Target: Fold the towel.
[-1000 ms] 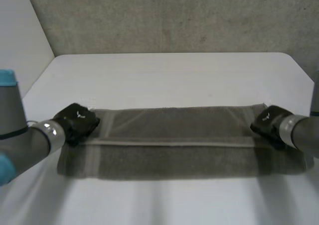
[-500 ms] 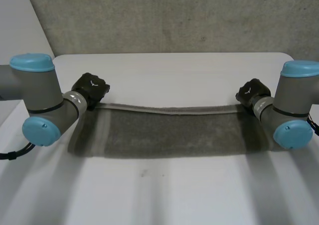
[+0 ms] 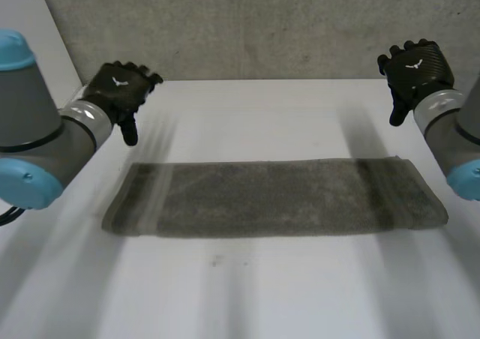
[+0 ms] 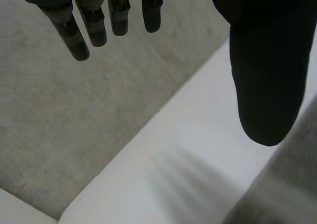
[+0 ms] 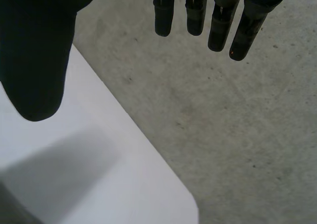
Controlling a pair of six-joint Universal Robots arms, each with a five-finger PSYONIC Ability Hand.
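A grey towel (image 3: 274, 196) lies folded into a long narrow strip across the middle of the white table (image 3: 262, 118). My left hand (image 3: 116, 88) hovers above the table beyond the towel's left end, fingers straight and spread, holding nothing. My right hand (image 3: 412, 69) is raised beyond the towel's right end, also open and empty. In the left wrist view the straight fingers (image 4: 81, 35) and thumb (image 4: 265, 70) stand apart, with a strip of towel (image 4: 292, 174) below the thumb. The right wrist view shows spread fingers (image 5: 218, 23) and thumb (image 5: 37, 50) over the table's far corner.
A grey concrete wall stands beyond the table's far edge. The table's rounded far corners (image 5: 188, 204) sit close under both hands. Bare tabletop stretches in front of the towel towards me.
Both hands carried the towel's near edge over to the far edge, then let go and opened. They have since lifted up and away beyond the towel, which now lies folded in half.
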